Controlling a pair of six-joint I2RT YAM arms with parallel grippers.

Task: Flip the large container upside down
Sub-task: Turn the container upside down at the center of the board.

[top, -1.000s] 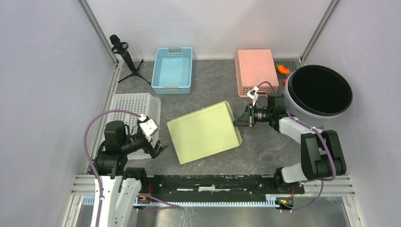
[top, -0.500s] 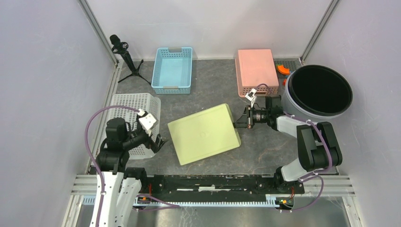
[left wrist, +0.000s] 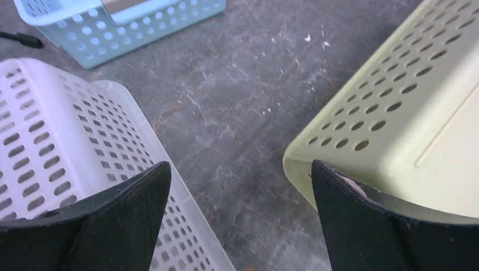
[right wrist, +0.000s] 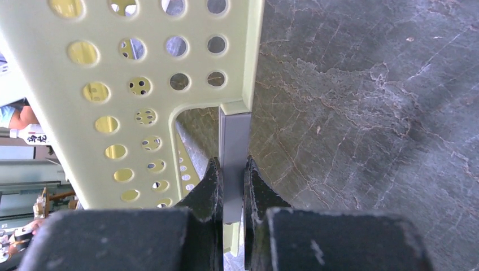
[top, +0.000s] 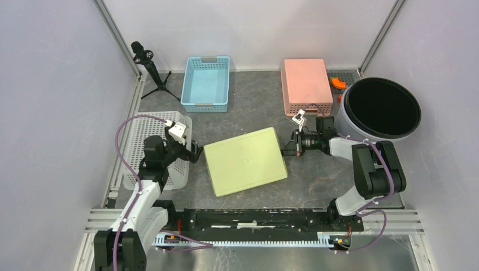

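The large pale-green perforated plastic container (top: pixel 244 161) lies base-up at the centre of the grey stone-patterned counter (top: pixel 254 107), and looks nearly flat. Settle it fully before you release. Hold the left gripper (left wrist: pixel 240 169), spread wide, off the white perforated basket (left wrist: pixel 62 141). The right gripper (right wrist: pixel 230 169) pinches the container's right rim tab (right wrist: pixel 234 132), so open it gently.

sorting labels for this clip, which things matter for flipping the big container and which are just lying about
In the job:
yellow-green container
right fingers, shut on its rim
left fingers, open beside its other end

Lying about:
blue basket
pink basket
white basket
black tub
small tripod
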